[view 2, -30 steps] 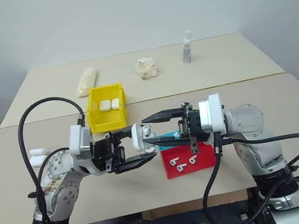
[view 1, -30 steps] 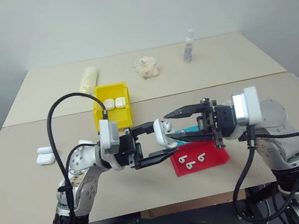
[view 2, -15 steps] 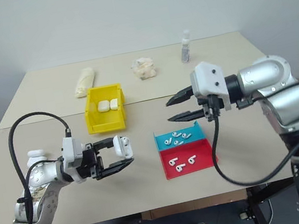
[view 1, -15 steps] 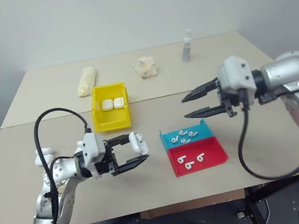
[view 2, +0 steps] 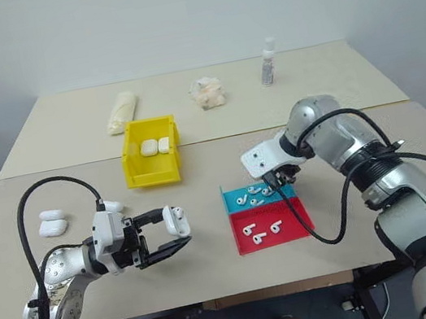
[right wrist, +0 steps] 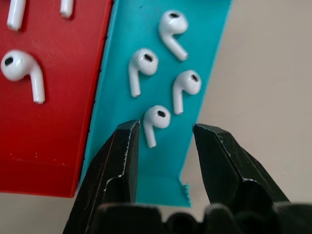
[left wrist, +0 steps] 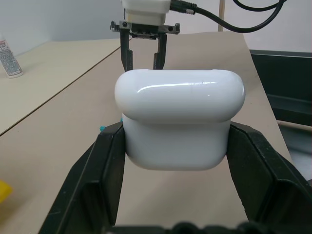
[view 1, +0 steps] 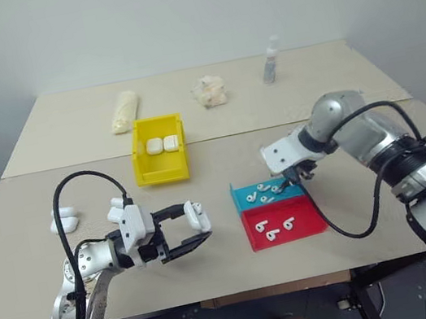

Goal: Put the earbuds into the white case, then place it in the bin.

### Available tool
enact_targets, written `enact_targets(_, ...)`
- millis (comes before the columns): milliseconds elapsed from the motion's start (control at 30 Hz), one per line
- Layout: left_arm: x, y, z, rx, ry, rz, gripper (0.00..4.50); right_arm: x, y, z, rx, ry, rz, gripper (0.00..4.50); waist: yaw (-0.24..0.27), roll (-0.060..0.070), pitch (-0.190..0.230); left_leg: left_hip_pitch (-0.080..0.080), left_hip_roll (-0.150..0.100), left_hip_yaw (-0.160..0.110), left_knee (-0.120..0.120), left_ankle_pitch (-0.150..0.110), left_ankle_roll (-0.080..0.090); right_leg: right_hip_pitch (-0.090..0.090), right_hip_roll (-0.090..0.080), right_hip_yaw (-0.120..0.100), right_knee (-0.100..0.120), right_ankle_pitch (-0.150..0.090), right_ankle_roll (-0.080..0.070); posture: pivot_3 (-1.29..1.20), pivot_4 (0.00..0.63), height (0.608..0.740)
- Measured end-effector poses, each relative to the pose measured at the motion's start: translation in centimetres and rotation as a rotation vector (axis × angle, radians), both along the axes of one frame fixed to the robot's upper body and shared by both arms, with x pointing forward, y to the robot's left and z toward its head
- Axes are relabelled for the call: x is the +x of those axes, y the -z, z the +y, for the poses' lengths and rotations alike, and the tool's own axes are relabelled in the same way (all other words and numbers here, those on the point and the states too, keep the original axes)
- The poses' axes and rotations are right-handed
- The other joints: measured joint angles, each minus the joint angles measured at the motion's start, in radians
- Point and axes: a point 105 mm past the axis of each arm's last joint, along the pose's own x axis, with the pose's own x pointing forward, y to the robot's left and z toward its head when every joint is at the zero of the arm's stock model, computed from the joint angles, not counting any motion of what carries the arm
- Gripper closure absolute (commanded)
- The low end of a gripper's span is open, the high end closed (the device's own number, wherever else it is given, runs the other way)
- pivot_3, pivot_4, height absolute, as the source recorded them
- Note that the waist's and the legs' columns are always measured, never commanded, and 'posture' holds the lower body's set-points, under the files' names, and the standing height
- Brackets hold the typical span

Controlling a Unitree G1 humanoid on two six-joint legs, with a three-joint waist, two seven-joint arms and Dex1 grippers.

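Observation:
My left gripper (view 1: 200, 228) is shut on the white case (view 1: 196, 214), holding it level just above the table at the front left; the case (left wrist: 179, 122) sits squarely between the two fingers. My right gripper (right wrist: 163, 131) points down over the teal tray (view 1: 244, 197), open, its fingers either side of one of the earbuds (right wrist: 155, 122) without touching it. Three more earbuds (right wrist: 141, 68) lie beside it in that tray. Others (view 1: 273, 230) lie in the red tray (view 1: 311, 225). The yellow bin (view 1: 162, 177) stands behind the left gripper with two white cases (view 1: 161, 145) inside.
Two spare white cases (view 1: 63, 224) lie on the table at the left. Along the far table stand a rolled cloth (view 1: 124, 113), a crumpled wad (view 1: 209, 92) and a small bottle (view 1: 269, 67).
My right gripper has left the case, swung forward and down, and now points at the teal tray. My left gripper has sunk and drawn left, still holding the case.

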Motion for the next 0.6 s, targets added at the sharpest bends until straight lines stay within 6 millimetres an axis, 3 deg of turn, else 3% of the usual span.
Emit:
enact_targets(300,-0.5,0.1,-0.2,-0.003,-0.015,0.002,1.72,0.6,2.0,-0.1,-0.048,0.010,0.038,2.33,-0.002,0.000,0.000,0.001,0.000,-0.001,-0.001,0.000,-0.001,0.000,0.000,0.000,0.000,0.000,0.000,0.00,0.150,0.740)
enact_targets(600,-0.7,0.0,-0.2,0.001,-0.016,-0.003,1.72,1.0,2.1,0.2,-0.040,-0.005,0.016,2.33,-0.005,0.000,0.000,0.002,0.000,-0.001,-0.001,0.001,-0.001,0.002,0.000,0.000,0.001,0.000,0.000,0.00,0.150,0.740)
